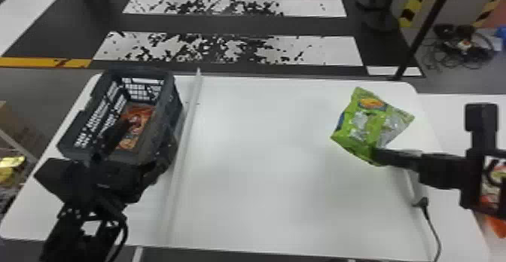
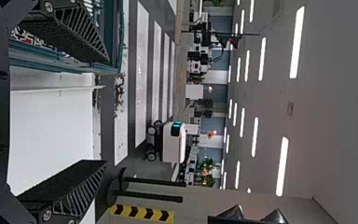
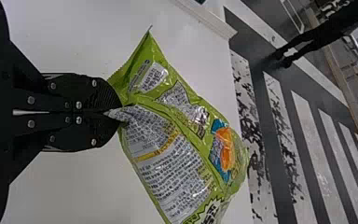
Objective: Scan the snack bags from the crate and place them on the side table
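My right gripper [image 1: 378,155] is at the right part of the white table [image 1: 271,159], shut on the lower edge of a green snack bag [image 1: 367,120]. In the right wrist view the gripper [image 3: 116,111] pinches the bag [image 3: 168,158] by a crumpled edge, its back print showing. My left gripper [image 1: 118,133] is over the dark crate [image 1: 175,103] at the table's left, above an orange-red snack bag [image 1: 139,129] lying inside. The left wrist view shows the same gripper [image 2: 105,112] with fingers wide apart and nothing between them, the crate [image 2: 114,37] beside one finger.
A raised white strip [image 1: 184,148] runs across the table just right of the crate. A black cable [image 1: 433,223] hangs near the right edge, under the right arm. The side table [image 1: 444,118] adjoins on the right, and a black pole [image 1: 425,28] stands behind.
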Robot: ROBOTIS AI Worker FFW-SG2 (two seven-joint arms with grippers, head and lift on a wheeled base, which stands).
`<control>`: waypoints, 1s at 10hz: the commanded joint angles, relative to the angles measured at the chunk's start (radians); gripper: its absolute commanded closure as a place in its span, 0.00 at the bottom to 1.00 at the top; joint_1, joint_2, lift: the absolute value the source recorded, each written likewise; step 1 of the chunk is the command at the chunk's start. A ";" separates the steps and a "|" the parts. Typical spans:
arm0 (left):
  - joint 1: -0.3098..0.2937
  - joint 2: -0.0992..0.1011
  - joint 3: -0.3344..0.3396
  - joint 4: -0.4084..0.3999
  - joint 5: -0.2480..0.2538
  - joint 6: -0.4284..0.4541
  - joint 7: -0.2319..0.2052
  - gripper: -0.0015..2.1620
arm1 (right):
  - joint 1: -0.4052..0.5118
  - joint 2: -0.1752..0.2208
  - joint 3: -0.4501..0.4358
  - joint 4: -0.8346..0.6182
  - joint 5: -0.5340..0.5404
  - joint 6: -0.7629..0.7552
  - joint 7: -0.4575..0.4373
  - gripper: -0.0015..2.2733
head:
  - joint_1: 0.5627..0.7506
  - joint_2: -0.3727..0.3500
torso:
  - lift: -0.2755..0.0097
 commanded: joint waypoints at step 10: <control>-0.018 -0.001 0.000 0.009 0.000 0.013 0.003 0.05 | -0.069 -0.006 -0.432 0.365 -0.096 -0.307 -0.273 0.99 | 0.70 0.03 | 0.79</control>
